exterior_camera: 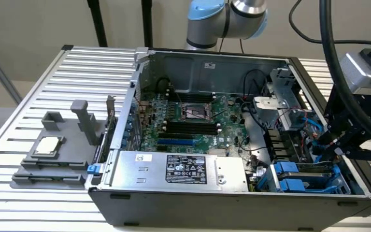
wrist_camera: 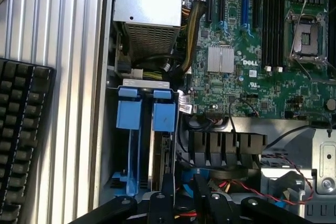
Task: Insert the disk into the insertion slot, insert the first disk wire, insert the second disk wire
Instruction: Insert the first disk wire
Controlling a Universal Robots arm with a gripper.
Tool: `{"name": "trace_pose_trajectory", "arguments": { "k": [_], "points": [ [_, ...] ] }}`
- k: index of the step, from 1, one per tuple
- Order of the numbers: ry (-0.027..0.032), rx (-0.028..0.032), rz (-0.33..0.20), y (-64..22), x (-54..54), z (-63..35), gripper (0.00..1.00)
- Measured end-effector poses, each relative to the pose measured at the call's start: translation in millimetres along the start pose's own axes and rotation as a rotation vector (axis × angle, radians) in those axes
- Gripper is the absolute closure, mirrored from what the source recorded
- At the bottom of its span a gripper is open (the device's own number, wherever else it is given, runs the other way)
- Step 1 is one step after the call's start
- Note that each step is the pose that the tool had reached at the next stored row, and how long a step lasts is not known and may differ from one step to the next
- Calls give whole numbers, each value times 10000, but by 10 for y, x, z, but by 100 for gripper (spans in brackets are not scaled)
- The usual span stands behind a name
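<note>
Straight ahead of the gripper (wrist_camera: 182, 183), the slot (wrist_camera: 122, 176) is picked out: a double bay in bright blue plastic, capped by two blue latches (wrist_camera: 129, 114) set side by side at the end farthest from the tool. What looks like the disk (wrist_camera: 160, 157) is seen edge-on in the bay directly in line with the gripper, a thin grey slab standing under one latch. The neighbouring bay, just off to the side, is shown open along a single blue rail (wrist_camera: 131, 150).

White "DELL" stands on the motherboard (wrist_camera: 247, 40) beside a silver heatsink (wrist_camera: 220, 59); the power-supply label (exterior_camera: 186, 168), at the board's six o'clock in the exterior view, looks illegible.
</note>
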State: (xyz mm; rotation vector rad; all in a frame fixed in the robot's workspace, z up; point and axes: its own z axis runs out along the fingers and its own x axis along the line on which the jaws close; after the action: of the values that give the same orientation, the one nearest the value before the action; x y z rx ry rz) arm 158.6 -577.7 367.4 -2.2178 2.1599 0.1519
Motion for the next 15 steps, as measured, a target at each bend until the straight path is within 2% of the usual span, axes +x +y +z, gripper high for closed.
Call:
{"name": "trace_pose_trajectory", "arguments": {
  "k": [3, 5, 7, 8, 9, 12, 15],
  "points": [
    [17, 0, 0, -4, -41, 57, 71],
    [53, -1, 1, -6, -84, 92, 71],
    [78, -2, 1, -6, -91, 99, 63],
    [86, -3, -2, -6, -91, 99, 63],
    [91, -4, -5, -6, -90, 99, 56],
    [105, -20, -5, -4, -42, 94, 56],
    [115, -95, 0, -7, 51, 84, 56]
  ]
}}
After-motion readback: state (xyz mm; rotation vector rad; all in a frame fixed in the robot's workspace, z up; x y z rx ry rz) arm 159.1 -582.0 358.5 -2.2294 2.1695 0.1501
